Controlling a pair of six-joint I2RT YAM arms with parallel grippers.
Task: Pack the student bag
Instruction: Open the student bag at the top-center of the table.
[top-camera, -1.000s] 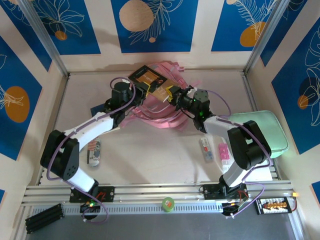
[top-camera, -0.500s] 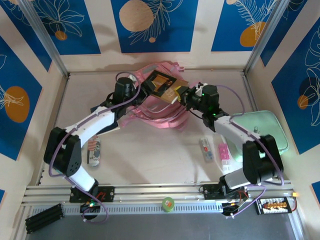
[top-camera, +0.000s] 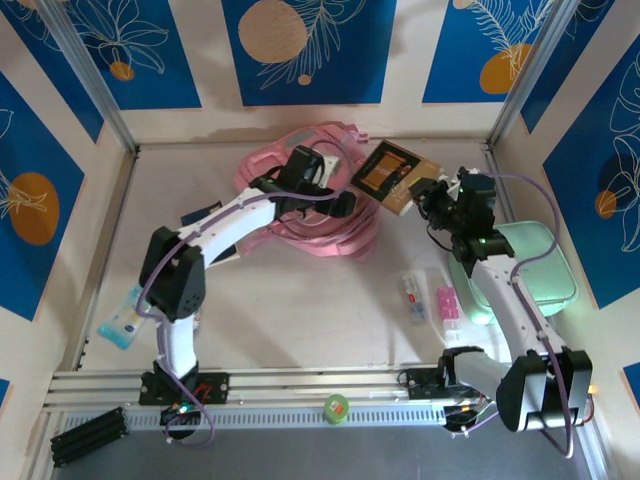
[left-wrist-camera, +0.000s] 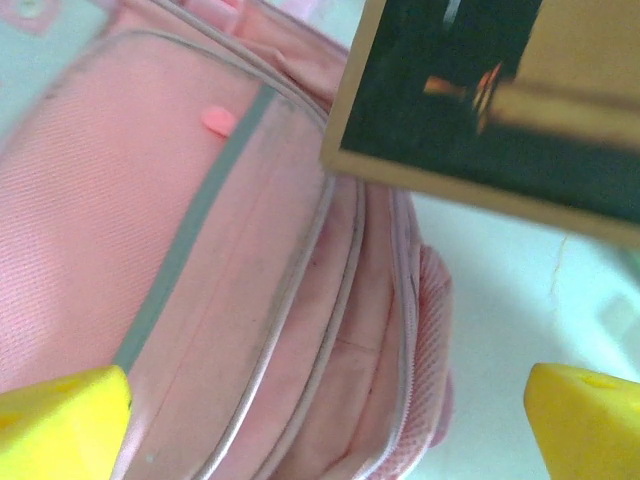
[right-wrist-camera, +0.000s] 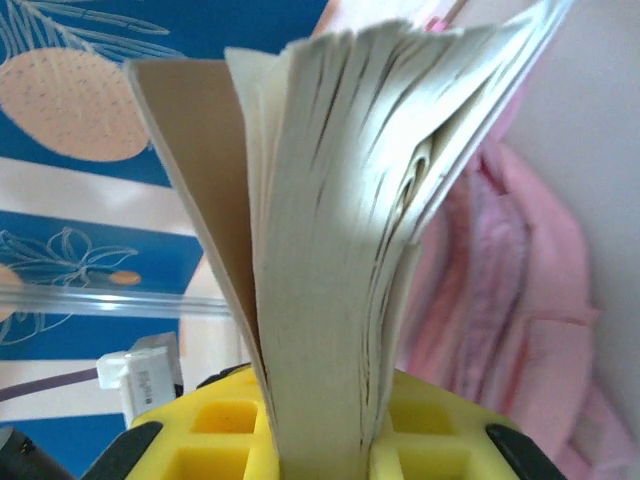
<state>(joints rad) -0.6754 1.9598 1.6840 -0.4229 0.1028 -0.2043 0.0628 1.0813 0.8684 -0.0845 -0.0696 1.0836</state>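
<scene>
One large soft pink fabric backpack (top-camera: 330, 238) with several zip pockets, lying flat on the pale desk (top-camera: 300, 300), upper centre of the overhead view, close under the back wall. Judged light and limp: cloth likely to sag and fold under a pinch, panels yielding, no rigid edge to lever against. Best hold by judgement: a zip edge, pocket lip or strap, not mid-panel. Pocket mouth probably to be held apart by one tool during feeding by the other. Grey-striped front panel (left-wrist-camera: 200, 300) at left and centre of the left wrist view, zip seams curving toward lower right.

One thick paperback book with dark-and-tan cover (top-camera: 392, 175), held up beside the backpack's right edge, right of upper centre. Pages (right-wrist-camera: 340, 250) fanning loose, so apt to splay on entry.

Left tool (top-camera: 348, 205): spread wide, holding nothing, arm stretched forward across the backpack, yellow fingertips (left-wrist-camera: 60, 420) at the lower corners of its own view.

Right tool (top-camera: 428, 195): narrow, clamped on one edge of the book, forearm reaching up-frame, wrist turned leftward toward the backpack.
</scene>
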